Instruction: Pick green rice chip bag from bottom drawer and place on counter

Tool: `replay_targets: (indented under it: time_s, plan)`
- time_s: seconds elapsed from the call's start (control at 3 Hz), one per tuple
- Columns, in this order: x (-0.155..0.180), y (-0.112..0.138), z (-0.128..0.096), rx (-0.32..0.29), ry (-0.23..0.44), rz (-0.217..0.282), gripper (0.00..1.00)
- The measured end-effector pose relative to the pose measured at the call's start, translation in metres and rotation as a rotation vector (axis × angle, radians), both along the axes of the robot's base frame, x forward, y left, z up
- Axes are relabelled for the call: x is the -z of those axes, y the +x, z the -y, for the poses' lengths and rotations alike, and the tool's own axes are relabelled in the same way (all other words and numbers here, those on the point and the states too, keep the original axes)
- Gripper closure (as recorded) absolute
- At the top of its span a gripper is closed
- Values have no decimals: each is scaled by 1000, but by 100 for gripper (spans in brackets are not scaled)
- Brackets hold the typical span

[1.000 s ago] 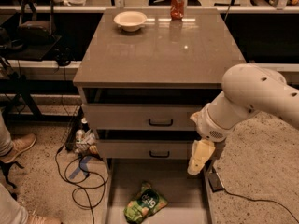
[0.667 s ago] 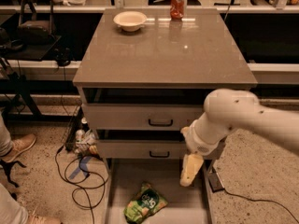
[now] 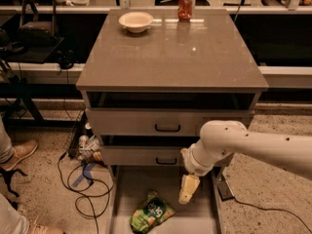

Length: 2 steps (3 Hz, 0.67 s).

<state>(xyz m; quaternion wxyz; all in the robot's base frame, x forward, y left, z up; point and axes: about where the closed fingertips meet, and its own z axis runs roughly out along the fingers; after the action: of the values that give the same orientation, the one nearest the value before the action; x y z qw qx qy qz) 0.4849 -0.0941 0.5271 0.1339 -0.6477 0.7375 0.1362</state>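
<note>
Gripper (image 3: 188, 191) hanging over the bottom drawer (image 3: 136, 184), pointing down; open or closed, cannot tell. Just below-left, apart: green rice chip bag (image 3: 151, 212) lying flat in the drawer, long axis slanting toward gripper. Far above, on counter (image 3: 170, 52): bowl (image 3: 136, 21), red can (image 3: 185, 5).

No text can be read, even on the green rice chip bag (image 3: 152, 212) beside the pincer (image 3: 188, 190).

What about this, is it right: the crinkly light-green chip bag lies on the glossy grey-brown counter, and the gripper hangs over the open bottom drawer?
No: in the camera view the light-green chip bag lies in the grey bottom drawer, not on the counter. The gripper does hang over that drawer, beside the bag.
</note>
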Motion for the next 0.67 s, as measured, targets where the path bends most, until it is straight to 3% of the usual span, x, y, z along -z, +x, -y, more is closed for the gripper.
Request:
replay_targets:
  time_s: [0.33, 0.67]
  plan:
    - [36, 3, -14, -30, -44, 7, 0]
    - [106, 1, -34, -99, -29, -18, 0]
